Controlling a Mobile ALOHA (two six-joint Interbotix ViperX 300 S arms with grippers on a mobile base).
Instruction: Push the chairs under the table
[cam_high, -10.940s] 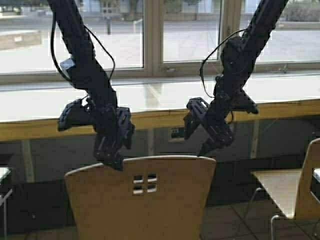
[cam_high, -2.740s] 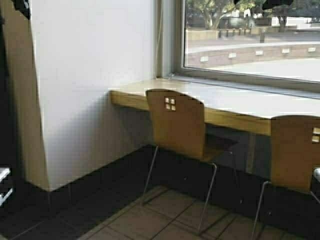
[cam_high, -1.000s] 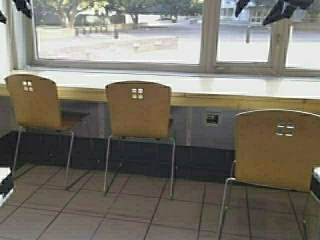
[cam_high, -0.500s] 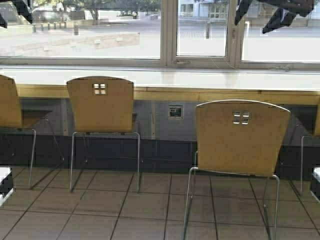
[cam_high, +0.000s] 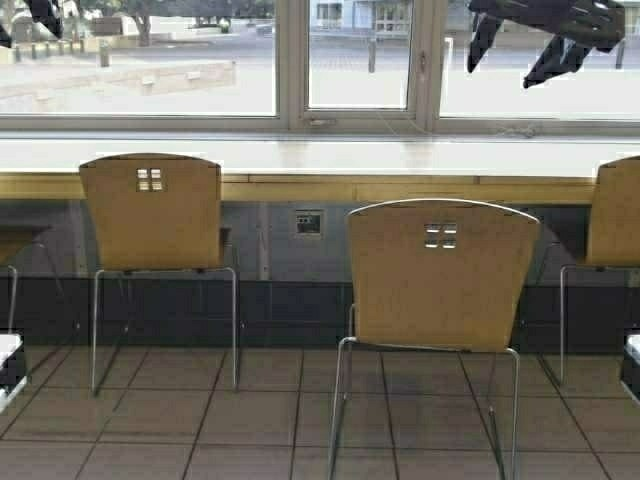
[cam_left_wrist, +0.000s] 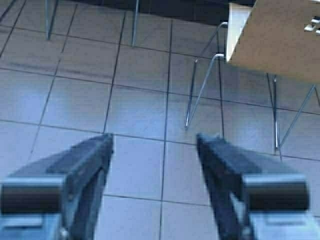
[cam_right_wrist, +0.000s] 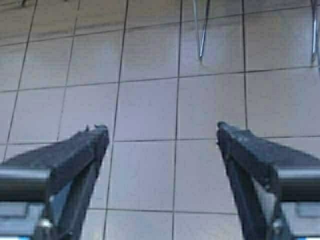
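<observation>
Plywood, pale brown and curved, fills the near ground: the nearest chair (cam_high: 442, 275) stands out on the floor tiles (cam_high: 250, 420), its back turned to the robot, clear of the counter and set a little right of centre. From the left wrist view its chrome legs and a corner of the back sit just ahead of the left gripper (cam_left_wrist: 155, 165), whose fingers are spread wide over bare tile and hold nothing. The right gripper (cam_right_wrist: 162, 150) is spread just as wide, also empty, looking down at tile with thin chair legs beyond it. In the high view both arms are lifted high, only dark tips showing at the top corners.

Further off, the second chair (cam_high: 152, 215) stands at the left with its back close to the table (cam_high: 330, 160), seemingly tucked in. A third chair (cam_high: 615, 212) shows at the right edge, also near the table edge. Behind all this is the window (cam_high: 345, 60).

I'd judge the near chair is next. To do it well, the base should line up squarely behind it, both grippers come down to the top rim of the back on either side of the cutouts, and the push go straight and slow so the chair doesn't swivel.
</observation>
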